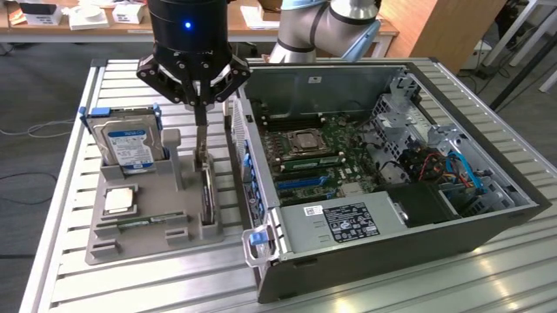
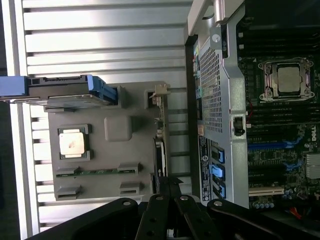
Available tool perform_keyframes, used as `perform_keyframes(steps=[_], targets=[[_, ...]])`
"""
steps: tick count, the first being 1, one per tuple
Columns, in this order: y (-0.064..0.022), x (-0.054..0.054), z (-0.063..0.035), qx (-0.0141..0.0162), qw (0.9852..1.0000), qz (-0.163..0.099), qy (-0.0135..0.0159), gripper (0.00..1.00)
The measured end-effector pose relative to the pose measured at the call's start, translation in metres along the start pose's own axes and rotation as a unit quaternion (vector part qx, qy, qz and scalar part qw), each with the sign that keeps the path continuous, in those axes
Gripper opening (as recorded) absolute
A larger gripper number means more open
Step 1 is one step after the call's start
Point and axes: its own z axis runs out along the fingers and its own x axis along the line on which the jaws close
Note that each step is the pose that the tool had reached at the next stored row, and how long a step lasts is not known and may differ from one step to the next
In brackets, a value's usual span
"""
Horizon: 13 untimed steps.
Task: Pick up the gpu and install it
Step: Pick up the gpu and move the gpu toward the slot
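Observation:
The gpu is a thin dark card standing edge-on in a slot of the grey holder tray, next to the computer case. In the wrist view the gpu runs as a slim strip along the holder tray's edge. My gripper hangs straight above the card's far end, its fingers drawn together just above the card's upper edge. The card still sits in its slot.
The open computer case lies at the exterior view's right, motherboard and blue slots exposed. A silver hard drive with a blue label, a CPU chip and a green memory stick sit in the tray. The slatted metal table surrounds them.

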Motion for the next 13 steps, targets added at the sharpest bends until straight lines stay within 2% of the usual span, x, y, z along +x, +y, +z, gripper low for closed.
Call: perform_keyframes(steps=[10, 11, 12, 13], targets=[[0.0000, 0.0000, 0.0000, 0.0000, 1.0000, 0.000, 0.0000, 0.11], [0.0000, 0.0000, 0.0000, 0.0000, 1.0000, 0.000, 0.0000, 0.11], [0.0000, 0.0000, 0.0000, 0.0000, 1.0000, 0.000, 0.0000, 0.17], [0.0000, 0.0000, 0.0000, 0.0000, 1.0000, 0.000, 0.0000, 0.17]])
